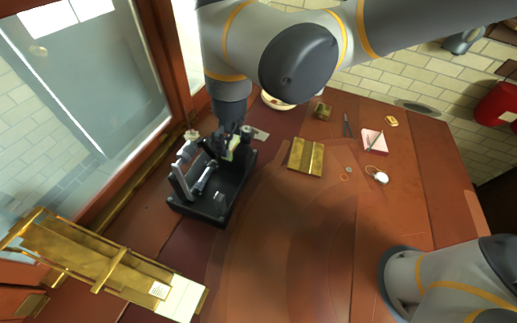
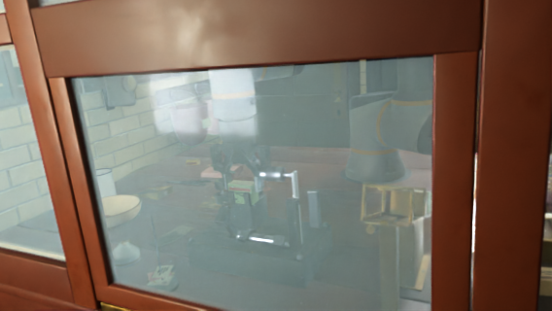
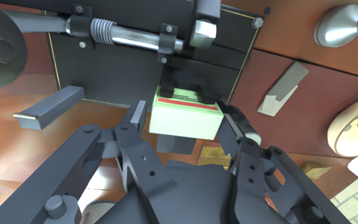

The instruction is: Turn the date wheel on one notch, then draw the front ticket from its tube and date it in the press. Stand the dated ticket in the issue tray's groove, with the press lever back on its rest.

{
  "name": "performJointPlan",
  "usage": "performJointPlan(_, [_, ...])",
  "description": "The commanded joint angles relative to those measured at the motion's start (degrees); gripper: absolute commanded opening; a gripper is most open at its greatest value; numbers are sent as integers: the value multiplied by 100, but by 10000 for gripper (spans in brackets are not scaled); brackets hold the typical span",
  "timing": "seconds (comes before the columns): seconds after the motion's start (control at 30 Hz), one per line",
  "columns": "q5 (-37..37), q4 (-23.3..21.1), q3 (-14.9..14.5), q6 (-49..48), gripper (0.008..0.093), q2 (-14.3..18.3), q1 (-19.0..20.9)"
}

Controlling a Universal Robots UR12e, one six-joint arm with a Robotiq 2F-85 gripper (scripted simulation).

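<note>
The pale green ticket [image 3: 186, 117] with its red stripe stands with its far edge tucked into the slot of the black dating press [image 1: 212, 180], at the end of the press nearest the window post. My gripper [image 3: 182, 122] is open around the ticket and holds nothing. The press lever [image 1: 182, 176], a grey bar with a round knob, stands along the press's window side. The brass issue tray [image 1: 306, 156] lies on the counter right of the press. The brass ticket tube [image 1: 92, 265] runs along the near left, a white ticket [image 1: 178, 295] at its mouth.
The glazed booth window [image 1: 80, 88] in its wooden frame rises just left of the press. A pink pad [image 1: 374, 141], scissors [image 1: 346, 125], a small brass box [image 1: 322, 110] and a pocket watch [image 1: 380, 176] lie on the far right of the counter.
</note>
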Motion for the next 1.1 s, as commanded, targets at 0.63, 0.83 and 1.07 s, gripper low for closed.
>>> performJointPlan(0.63, [0,162,-72,0,780,-98,0])
performJointPlan(0.83, [0,280,-124,0,780,-165,0])
performJointPlan(1.07, [0,361,-160,0,780,-210,0])
